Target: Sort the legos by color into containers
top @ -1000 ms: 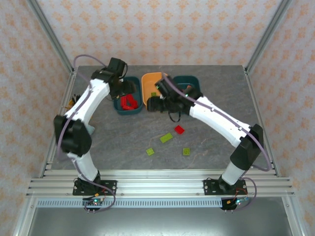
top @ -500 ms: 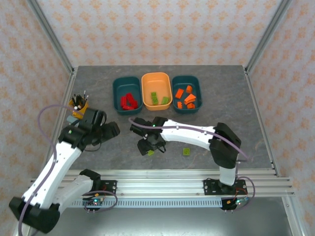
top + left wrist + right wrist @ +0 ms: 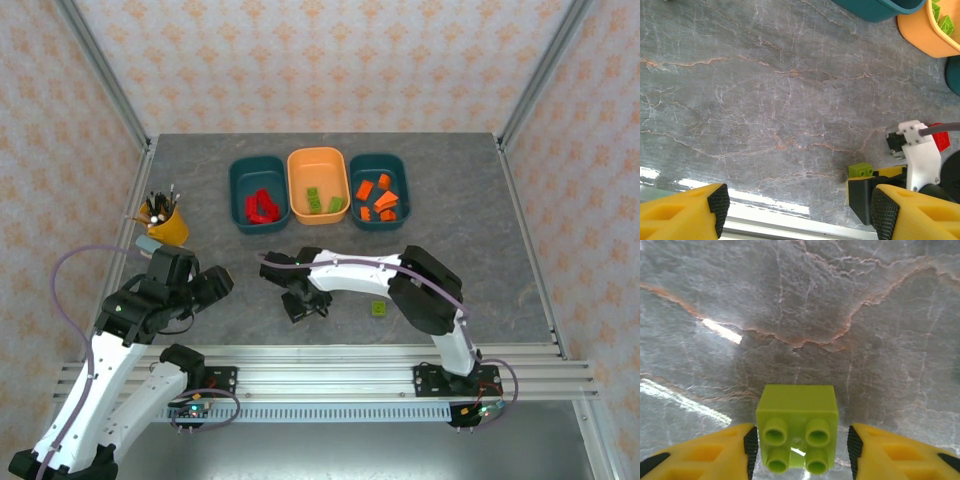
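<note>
Grey marbled table [image 3: 480, 260]: right gripper [image 3: 802, 440] has dropped to lower centre, its jaws narrowing around a loose green brick [image 3: 797, 412], a sliver still open. Left gripper [image 3: 797, 210], wide and empty, has pulled back. Orange tub [image 3: 318, 168] next, likely.

table [image 3: 840, 315]: glossy veined stone | lime lego [image 3: 797, 432]: smooth plastic | fingers [image 3: 705, 452]: matt plastic

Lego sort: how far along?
Done: red plastic bricks in the left dark teal tub, lime green bricks in the orange tub, orange bricks in the right teal tub. In hand: open right gripper straddles a square lime green brick. Remaining: another lime green brick, a partly hidden red brick.
</note>
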{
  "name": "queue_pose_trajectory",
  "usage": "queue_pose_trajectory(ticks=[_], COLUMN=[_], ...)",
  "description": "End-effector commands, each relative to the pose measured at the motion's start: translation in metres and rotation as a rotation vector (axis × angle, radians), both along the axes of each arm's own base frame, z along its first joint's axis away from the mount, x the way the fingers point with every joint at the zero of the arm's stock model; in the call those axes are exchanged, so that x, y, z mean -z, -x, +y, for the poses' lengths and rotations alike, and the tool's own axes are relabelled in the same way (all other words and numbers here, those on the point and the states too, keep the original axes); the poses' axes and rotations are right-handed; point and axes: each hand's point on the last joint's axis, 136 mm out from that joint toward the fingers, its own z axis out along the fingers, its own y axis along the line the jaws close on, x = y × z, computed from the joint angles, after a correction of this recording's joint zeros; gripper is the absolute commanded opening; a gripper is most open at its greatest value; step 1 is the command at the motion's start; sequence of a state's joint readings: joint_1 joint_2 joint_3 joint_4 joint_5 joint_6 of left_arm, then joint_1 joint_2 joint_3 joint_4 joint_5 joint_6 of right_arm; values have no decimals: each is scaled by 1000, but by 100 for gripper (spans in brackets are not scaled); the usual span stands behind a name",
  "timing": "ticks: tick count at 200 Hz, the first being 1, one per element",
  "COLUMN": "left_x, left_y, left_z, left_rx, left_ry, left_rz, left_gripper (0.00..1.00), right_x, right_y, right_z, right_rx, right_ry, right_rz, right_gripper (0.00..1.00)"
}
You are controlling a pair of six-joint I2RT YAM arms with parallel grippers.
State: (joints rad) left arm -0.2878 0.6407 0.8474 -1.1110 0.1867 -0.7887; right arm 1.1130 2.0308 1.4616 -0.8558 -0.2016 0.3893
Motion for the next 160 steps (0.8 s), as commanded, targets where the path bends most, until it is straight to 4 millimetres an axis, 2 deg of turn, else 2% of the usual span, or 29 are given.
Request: queue_pose_trajectory(ticks=[1,58,83,105,131,146,160], left_x=[3,4,-1,-15,-34,-42,-49], left_y=[5,3,-4,-18,-41,-58,-75], left_z=[-4,-11,-20,-32,-45,-53,-59], left_rx=[3,27,53,82,112,125,128], left_ry=[28,61,100,143,161,169,170], left_rz=[13,2,-24,-66,-112,-132,-150], left_gripper=[78,77,77,77,77,77,77], right_x=[3,4,-20,-63,-107,-122,-127], right_y=[-5,-12,-21,-49,-97,-129,-158], right_z=[0,-1,1,-3,-16,-23,-29], right_rx=[11,14,13,50,133,180,227], right_ry=[19,36,20,-14,-54,-60,-57], right_rz=[-27,-60,-115,-196,-276,-312,-326], right_gripper=[46,33,30,30,30,30,29])
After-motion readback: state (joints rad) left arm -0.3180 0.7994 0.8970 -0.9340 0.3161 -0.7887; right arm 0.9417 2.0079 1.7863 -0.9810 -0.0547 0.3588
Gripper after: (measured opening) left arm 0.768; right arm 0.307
